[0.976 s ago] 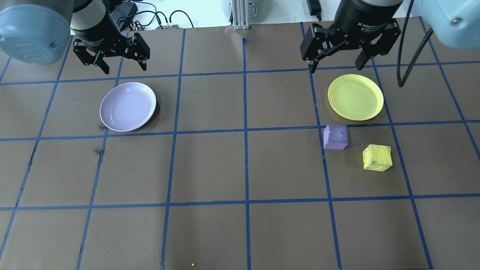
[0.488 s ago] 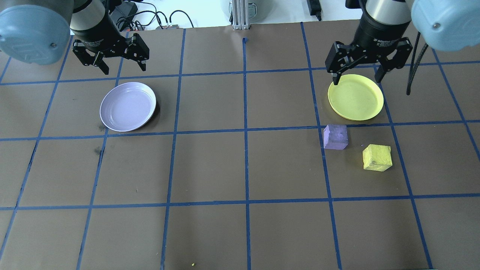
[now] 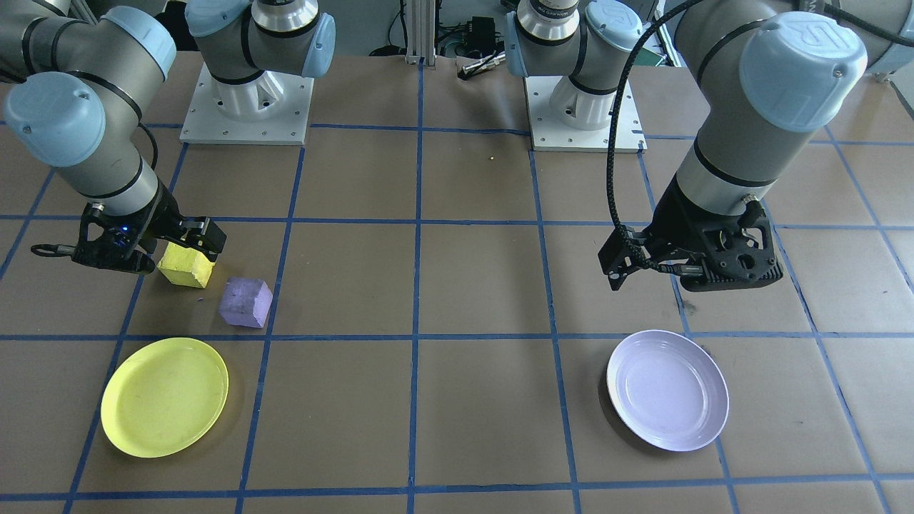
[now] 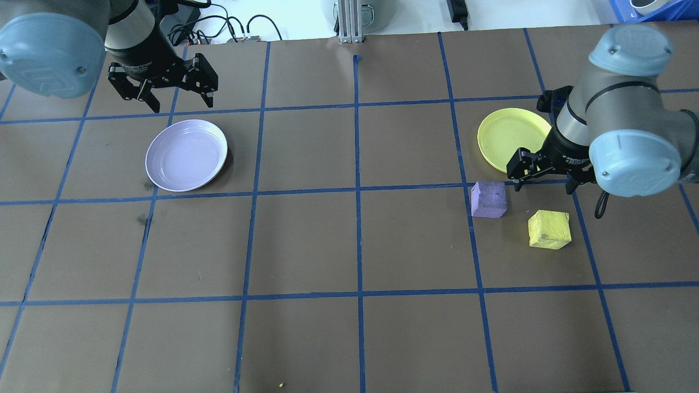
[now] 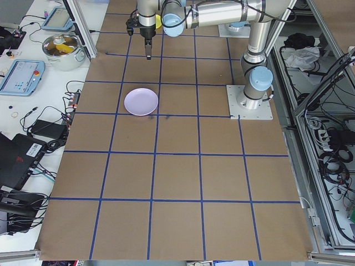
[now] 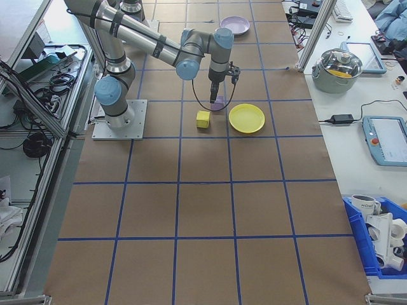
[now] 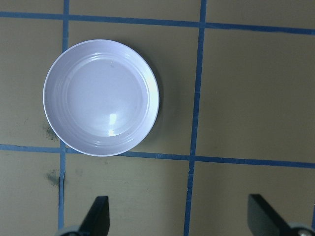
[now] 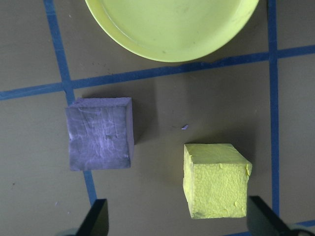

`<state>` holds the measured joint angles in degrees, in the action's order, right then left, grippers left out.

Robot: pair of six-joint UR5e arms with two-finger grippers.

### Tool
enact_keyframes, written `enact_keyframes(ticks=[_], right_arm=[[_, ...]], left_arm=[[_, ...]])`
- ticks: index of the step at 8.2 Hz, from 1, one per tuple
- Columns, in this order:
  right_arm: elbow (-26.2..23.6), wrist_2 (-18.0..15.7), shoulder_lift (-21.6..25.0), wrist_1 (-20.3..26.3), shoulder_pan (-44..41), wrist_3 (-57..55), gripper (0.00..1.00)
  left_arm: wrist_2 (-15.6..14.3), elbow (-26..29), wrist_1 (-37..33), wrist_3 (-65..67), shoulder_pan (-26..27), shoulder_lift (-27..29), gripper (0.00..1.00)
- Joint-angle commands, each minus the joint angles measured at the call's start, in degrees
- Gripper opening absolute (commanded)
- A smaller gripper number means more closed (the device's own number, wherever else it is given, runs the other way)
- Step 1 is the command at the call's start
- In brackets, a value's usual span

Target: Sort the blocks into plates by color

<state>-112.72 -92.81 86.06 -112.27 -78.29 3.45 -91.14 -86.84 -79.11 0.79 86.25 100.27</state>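
Shift: right pincer (image 4: pixel 543 180) has come forward over the last second, from the far edge of the bench (image 4: pixel 349 245), across the yellow plate (image 4: pixel 510 139), to hang between that plate and the two blocks.
Right pincer state: jaws spread wide, nothing between them; the right wrist view shows both fingertips (image 8: pixel 96 219) at the frame's bottom corners with the yellow block showing below, by the right one.
Yellow block (image 4: pixel 549 230): just ahead of the right pincer on the robot's side, slightly to its right, resting on the bench and untouched.
Purple block (image 4: pixel 489 200): just to the left of the right pincer, near the yellow block but apart from it, sitting across a blue tape line.
Yellow plate from the pincer: directly behind it, close, and holding nothing.
Left pincer (image 4: pixel 163 87): unchanged over the same second, jaws wide and holding nothing, hanging beyond the lavender plate (image 4: pixel 186 155).
Lavender plate from the left pincer: just below and in front of it, holding nothing; well apart from both blocks.
Meaning for the task: neither block is sorted yet; the right arm's travel reads as the approach to a first pick, probably the yellow block, though it could as well be the purple one.
Next need: a descent centred on one block, clear of the other.
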Motion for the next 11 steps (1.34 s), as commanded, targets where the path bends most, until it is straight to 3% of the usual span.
enact_keyframes(ticks=[1, 4, 7, 8, 9, 11], right_arm=[[-4.4, -0.2, -2.4, -3.0, 4.6, 0.1, 1.00], [-4.7, -0.7, -6.3, -3.2, 5.0, 0.4, 1.00], [-5.7, -4.0, -8.4, -5.9, 5.0, 2.6, 0.98], [-5.8, -3.9, -10.1, -5.9, 5.0, 2.6, 0.87], [-5.8, -3.8, -10.6, -5.9, 5.0, 2.8, 0.65], [-4.7, -3.8, -10.4, -3.7, 5.0, 7.6, 0.00]], left_arm=[[0.0, -0.1, 0.0, 0.0, 0.0, 0.3, 1.00], [0.0, -0.1, 0.0, 0.0, 0.0, 0.4, 1.00], [0.1, -0.6, 0.0, -0.1, 0.0, 0.4, 1.00], [0.0, -0.8, 0.9, -0.2, 0.0, 0.4, 1.00], [0.0, -0.8, 1.1, -0.1, 0.0, 0.4, 1.00], [0.0, -0.3, 1.2, 0.0, -0.1, 1.1, 1.00]])
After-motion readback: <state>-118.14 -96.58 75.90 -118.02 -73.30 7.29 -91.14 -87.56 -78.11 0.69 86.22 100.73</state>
